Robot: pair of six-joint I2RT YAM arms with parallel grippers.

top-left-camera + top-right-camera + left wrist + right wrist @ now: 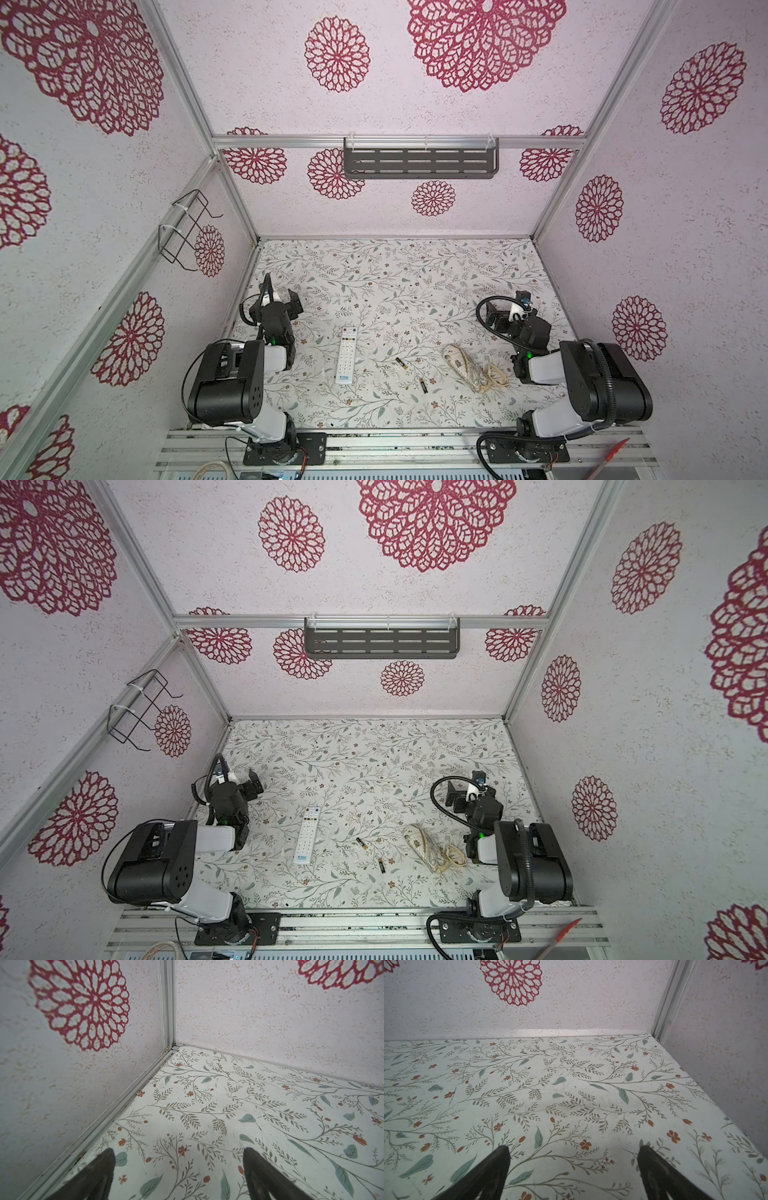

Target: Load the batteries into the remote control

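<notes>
Leaf-and-blossom paper covers the table (415,274), boxed in by pale textured walls stamped with crimson rosettes. Closest to me, on the aluminium rails past the table's near edge, a thin red stick (611,457) lies at the right, beside my right arm's base.

On the table, the nearer battery (423,385), a small slim black cylinder with a gold band, lies flat near the middle. The second battery (401,364), of the same kind, lies a little farther back and to its left, apart from it. Left of both lies the remote control (347,355), a long slim white plastic bar, buttons up. Its blue-logo end points toward me and its red and coloured buttons are at the far end. Neither battery touches it. Right of the batteries sits a beige cloth pouch (459,362) with pale cords (494,379) heaped at its near right side.

Farther back, my left end effector (179,1149) hangs low over bare table close to the left wall, well apart from the remote control. Its two dark fingers are spread wide with nothing between them. My right end effector (573,1147) is low over bare table toward the right side, beyond the pouch, fingers wide apart and empty.

On the back wall a dark grey slotted metal shelf (419,164) hangs from the frame bar, and a black wire rack (187,228) is tied to the left wall's frame.
</notes>
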